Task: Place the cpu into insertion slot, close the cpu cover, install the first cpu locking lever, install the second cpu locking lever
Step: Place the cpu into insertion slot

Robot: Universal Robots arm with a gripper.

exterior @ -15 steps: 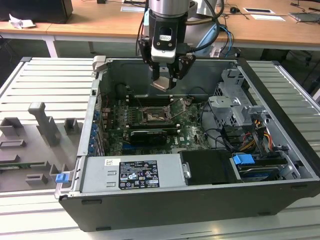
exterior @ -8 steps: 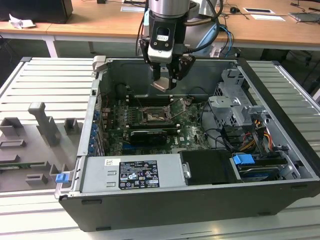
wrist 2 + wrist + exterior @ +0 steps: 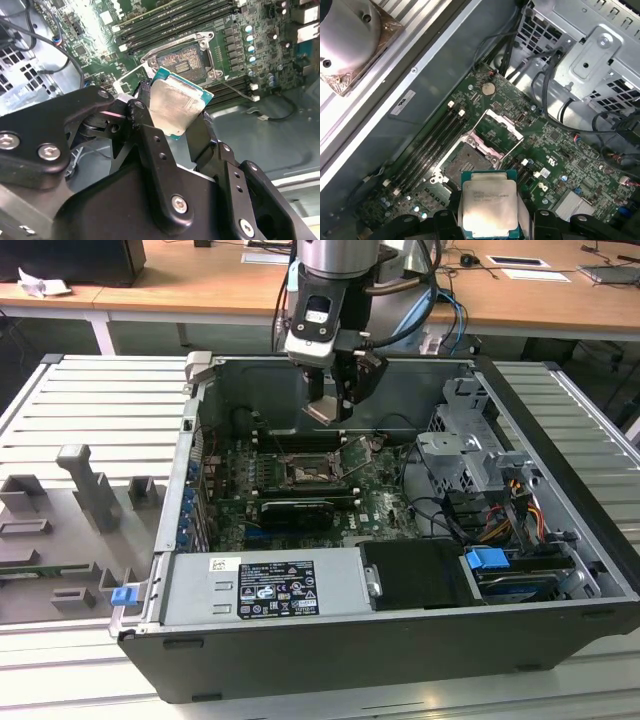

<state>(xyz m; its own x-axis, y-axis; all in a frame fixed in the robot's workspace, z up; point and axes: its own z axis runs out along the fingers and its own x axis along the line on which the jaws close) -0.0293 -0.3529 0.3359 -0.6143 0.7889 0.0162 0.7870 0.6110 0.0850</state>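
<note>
Currently the cpu [image 3: 175, 107] is pinched at two opposite edges between the jaws of the gripper [image 3: 172, 125] and held clear above the green motherboard [image 3: 560, 150], inside the open computer case [image 3: 400, 640]. The insertion slot [image 3: 465, 162] is left bare, apart from the chip. The cpu cover [image 3: 502, 131] is swung open beside it.

No print is clear enough to read. A black-and-white label [image 3: 275, 590] with rows of tiny marks sits on the power supply [image 3: 338, 590], with a white sticker [image 3: 225, 564] just beside it. In the first wrist view, faint lines of lettering cross the cpu [image 3: 489, 202] top, and a pale sticker [image 3: 402, 102] bearing a dark mark is on the case wall [image 3: 445, 65].
</note>
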